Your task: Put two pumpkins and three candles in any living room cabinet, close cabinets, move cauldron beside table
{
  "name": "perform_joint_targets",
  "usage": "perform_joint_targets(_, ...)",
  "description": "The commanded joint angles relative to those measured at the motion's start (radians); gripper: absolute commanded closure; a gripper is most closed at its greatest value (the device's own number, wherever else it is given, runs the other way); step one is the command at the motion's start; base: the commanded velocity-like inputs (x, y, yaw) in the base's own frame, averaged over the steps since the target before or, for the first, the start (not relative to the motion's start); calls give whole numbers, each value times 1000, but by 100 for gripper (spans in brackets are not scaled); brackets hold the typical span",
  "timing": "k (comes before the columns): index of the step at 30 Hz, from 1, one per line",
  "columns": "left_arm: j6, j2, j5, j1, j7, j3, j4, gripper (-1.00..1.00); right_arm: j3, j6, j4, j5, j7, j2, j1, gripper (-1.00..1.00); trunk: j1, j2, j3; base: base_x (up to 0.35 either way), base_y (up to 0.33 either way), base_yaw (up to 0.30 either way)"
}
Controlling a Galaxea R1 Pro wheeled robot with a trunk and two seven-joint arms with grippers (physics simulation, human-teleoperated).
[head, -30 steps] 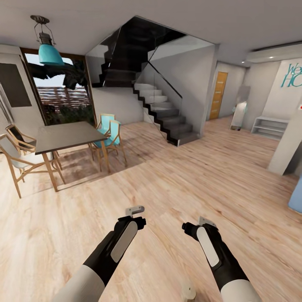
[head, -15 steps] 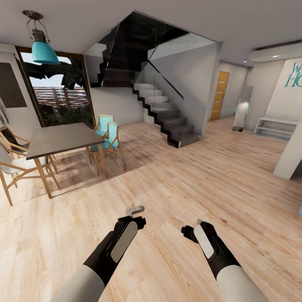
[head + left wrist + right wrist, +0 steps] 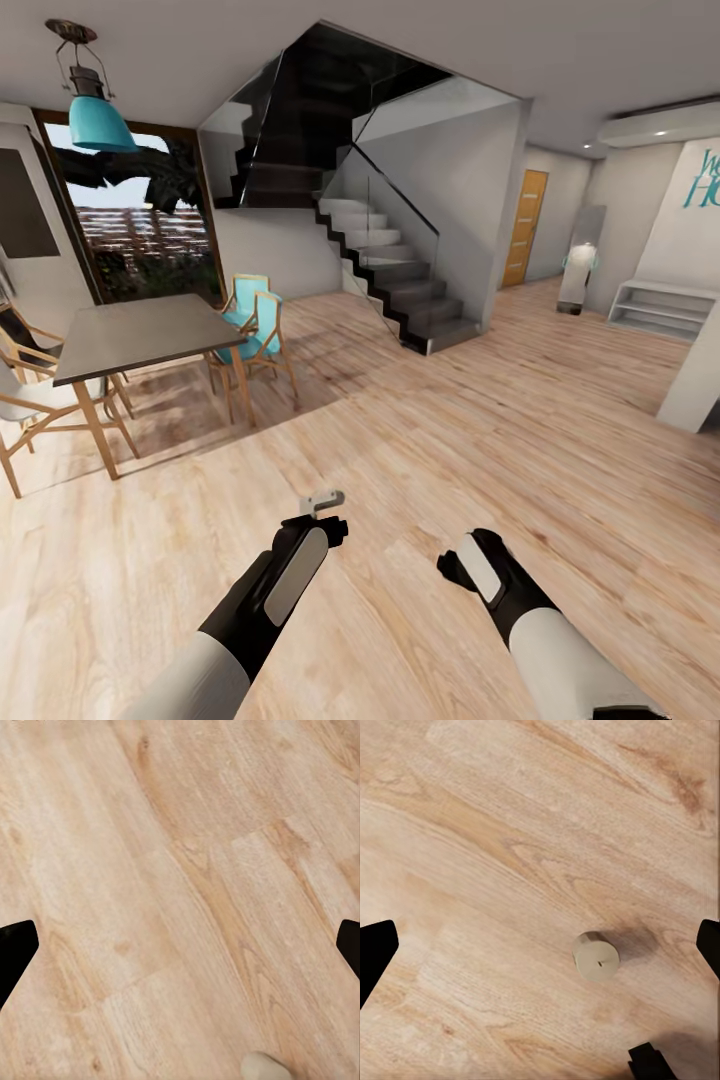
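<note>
Both arms reach forward over the pale wooden floor (image 3: 420, 440) — the left gripper (image 3: 325, 505) and right gripper (image 3: 462, 560) each hold nothing, and in both wrist views the dark fingertips sit at opposite edges, jaws wide apart. One candle (image 3: 595, 956) stands upright on the floor beneath the right gripper, wick up. The same pale candle (image 3: 264, 1068) is cut off at the edge of the left wrist view. Further off stand a dining table (image 3: 140, 335) with chairs, and a staircase (image 3: 390, 270).

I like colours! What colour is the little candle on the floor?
The candle is pale olive-tan, standing on light wood; the right wrist view shows it best.
</note>
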Motion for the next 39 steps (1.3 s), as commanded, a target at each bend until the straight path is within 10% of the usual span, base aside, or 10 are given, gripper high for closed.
perform_joint_targets(1,2,0,8,-1,9,-1,-1,-100,0,2,2,-9,-9,0,-2,-100,0,-1,-1,176,0,0)
perform_joint_targets(20,2,0,20,-1,17,10,-4,-100,1,-44,175,24,-11,-8,-67,-100,12,-22,-11,39,0,0)
perform_joint_targets(39,3,0,24,-1,16,16,-4,-100,2,-50,214,27,-3,-16,-60,-100,85,-155,-70,0,0,0)
